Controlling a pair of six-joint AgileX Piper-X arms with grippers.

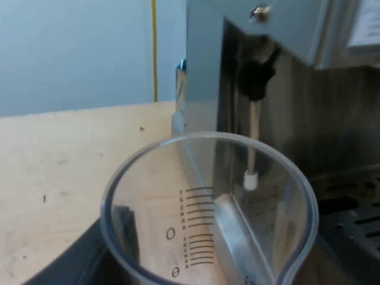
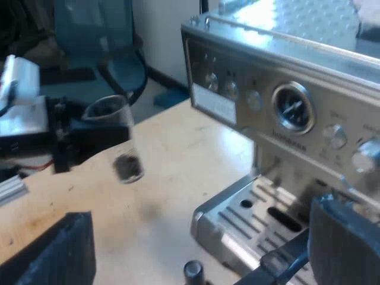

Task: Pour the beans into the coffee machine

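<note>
A pale wooden table (image 1: 59, 160) runs back to a light blue wall (image 1: 71, 53). Closest to the left wrist camera is the clear measuring glass (image 1: 208, 202), printed scale lines on its wall and its pouring lip at about five o'clock on the rim. A dark finger (image 1: 71, 258) of the left gripper (image 2: 95, 139) lies against the outside of the glass, which is clamped and held clear of the table. Just beyond the glass, at about one o'clock from it, the espresso machine (image 1: 332, 119) rises with its steam wand (image 1: 254, 148) hanging down, black at the joint and white at the tip.

In the right wrist view, the right gripper (image 2: 202, 243) has its two black fingers spread wide apart with nothing between them. A small dark round knob (image 2: 193, 271) stands close below them; I cannot tell what it belongs to. At about one o'clock are the machine's slotted drip tray (image 2: 249, 219) and, higher up, its round pressure gauge (image 2: 293, 108). At about ten o'clock, farther off, the glass hangs nearly upright above the table, well apart from the machine, with the dark beans (image 2: 127, 167) lying in its bottom. Behind it is a blue chair (image 2: 101, 41).
</note>
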